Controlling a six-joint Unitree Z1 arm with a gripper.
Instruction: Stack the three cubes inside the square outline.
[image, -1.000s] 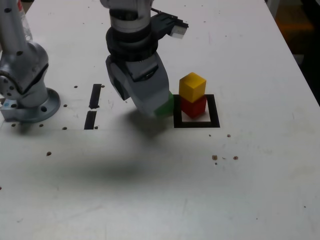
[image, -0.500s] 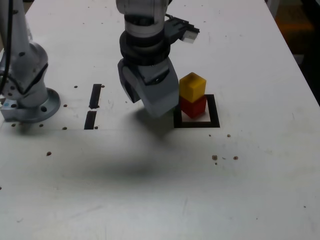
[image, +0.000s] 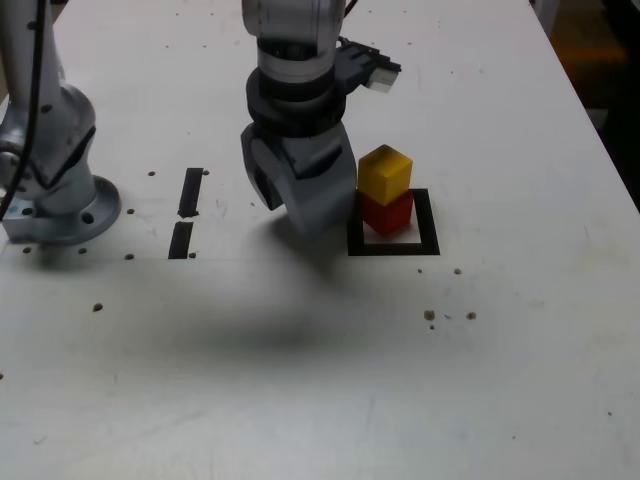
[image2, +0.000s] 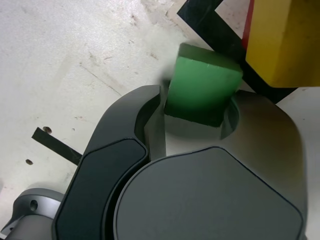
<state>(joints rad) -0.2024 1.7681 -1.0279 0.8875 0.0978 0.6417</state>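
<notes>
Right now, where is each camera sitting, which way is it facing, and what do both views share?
Exterior view: off the arm, high, looking down the white table; shows the arm, its base and gripper.
Wrist view: on the wrist, looking past the gripper at the green cube between the jaws.
Shared: the yellow cube on the red cube, and the square outline.

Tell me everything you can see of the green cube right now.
The small matte green cube appears only in the wrist view; in the exterior view the grey claw hides it. It sits tilted between the claw's two jaws, which press its opposite sides. It lies just outside the black tape square outline, beside the yellow cube.
</notes>
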